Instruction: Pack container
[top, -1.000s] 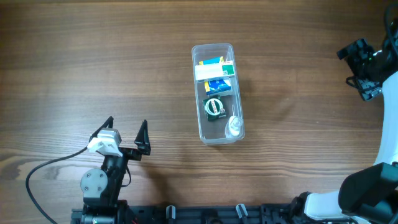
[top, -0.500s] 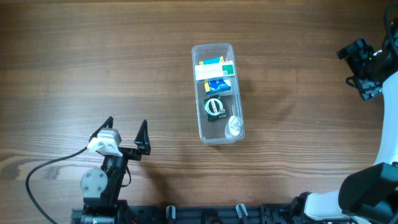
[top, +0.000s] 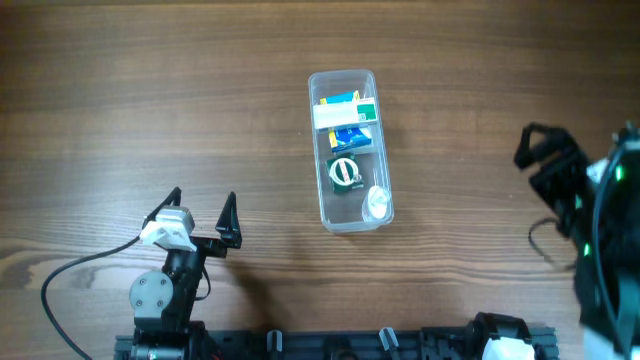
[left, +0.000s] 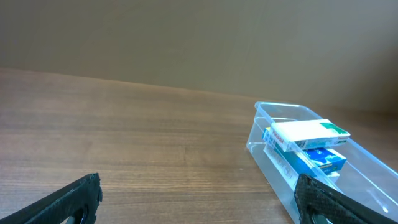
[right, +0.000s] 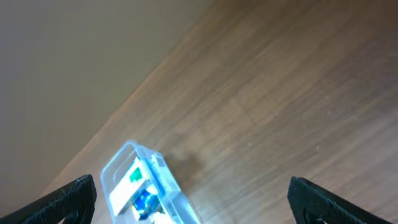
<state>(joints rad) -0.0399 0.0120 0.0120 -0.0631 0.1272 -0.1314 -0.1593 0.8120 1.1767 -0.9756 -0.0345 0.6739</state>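
Observation:
The container (top: 314, 150), a clear plastic tub, stands at the table's middle. It holds a white box with a green patch (top: 343, 112), a blue box (top: 350, 138), a round green item (top: 344, 173) and a small white bottle (top: 378, 203). My left gripper (top: 203, 208) is open and empty near the front left, well apart from the tub. In the left wrist view (left: 198, 193) the tub (left: 266, 154) lies to the right. My right gripper (top: 535, 165) is open and empty to the right of the tub. In its wrist view (right: 193, 190) the tub (right: 117, 173) sits low left.
Bare wooden table (top: 150, 100) lies all round the tub. The left arm's base and black cable (top: 70, 275) sit at the front left. The right arm's body (top: 605, 250) fills the front right corner.
My right arm has swung from the far right edge down and left, nearer the tub. The left arm and the tub have not moved.

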